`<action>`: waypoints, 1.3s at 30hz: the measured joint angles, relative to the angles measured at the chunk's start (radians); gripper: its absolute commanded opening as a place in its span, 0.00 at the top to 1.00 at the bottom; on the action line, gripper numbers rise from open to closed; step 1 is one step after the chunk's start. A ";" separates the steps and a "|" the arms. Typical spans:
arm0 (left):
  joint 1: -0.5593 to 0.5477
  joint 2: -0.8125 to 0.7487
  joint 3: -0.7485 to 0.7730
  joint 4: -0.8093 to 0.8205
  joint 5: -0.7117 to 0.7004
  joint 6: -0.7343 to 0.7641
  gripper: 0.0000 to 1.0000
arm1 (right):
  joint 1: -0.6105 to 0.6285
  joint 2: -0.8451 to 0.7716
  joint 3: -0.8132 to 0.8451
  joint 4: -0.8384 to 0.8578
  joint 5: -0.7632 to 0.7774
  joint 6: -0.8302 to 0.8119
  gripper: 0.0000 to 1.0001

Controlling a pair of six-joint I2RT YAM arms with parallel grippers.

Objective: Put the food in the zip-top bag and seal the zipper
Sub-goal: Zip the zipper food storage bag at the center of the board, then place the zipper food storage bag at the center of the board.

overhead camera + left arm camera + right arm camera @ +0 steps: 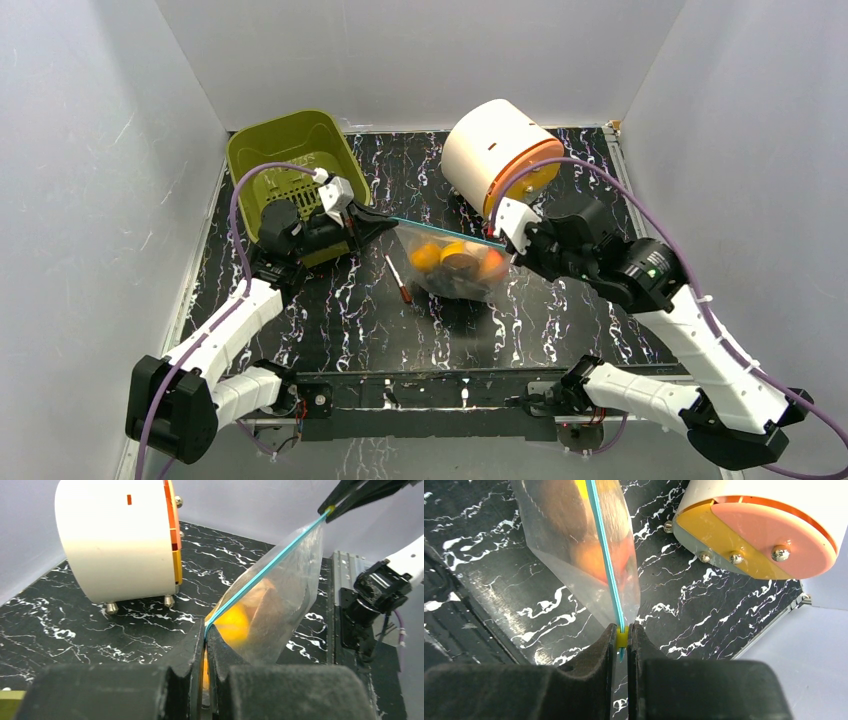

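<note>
The clear zip-top bag [455,265] hangs above the table between both grippers, with orange and yellow fruits [428,257] and dark pieces inside. Its teal-blue zipper [445,232] is stretched taut along the top. My left gripper [390,221] is shut on the left end of the zipper [260,575]; the bag [287,605] shows an orange fruit [235,625] through it. My right gripper [503,240] is shut on the yellow slider [622,638] at the right end of the zipper [604,560]. The bag [569,530] hangs beyond those fingers.
An olive-green slotted basket [290,150] stands at the back left behind my left arm. A white cylinder with an orange base [495,150] lies on its side at the back right. A thin red-tipped pen [397,279] lies on the marble table left of the bag.
</note>
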 measured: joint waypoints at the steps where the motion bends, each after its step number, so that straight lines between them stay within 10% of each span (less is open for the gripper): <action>1: 0.000 0.000 0.000 -0.003 0.012 -0.007 1.00 | 0.000 0.006 0.027 -0.025 -0.006 0.010 1.00; 16: -0.017 -0.179 -0.078 -0.058 0.145 -0.291 0.97 | -0.008 -0.006 0.082 -0.197 -0.165 0.117 1.00; 29: -0.027 0.319 0.106 -0.059 -0.008 -0.243 0.64 | -0.100 0.280 -0.022 -0.033 0.170 0.124 1.00; 35: -0.037 0.382 0.185 -0.085 -0.094 -0.199 0.45 | -0.198 0.345 -0.072 0.059 0.227 0.149 0.85; 39: -0.041 0.356 0.186 -0.135 -0.147 -0.165 0.36 | -0.225 0.357 -0.075 0.082 0.282 0.179 0.58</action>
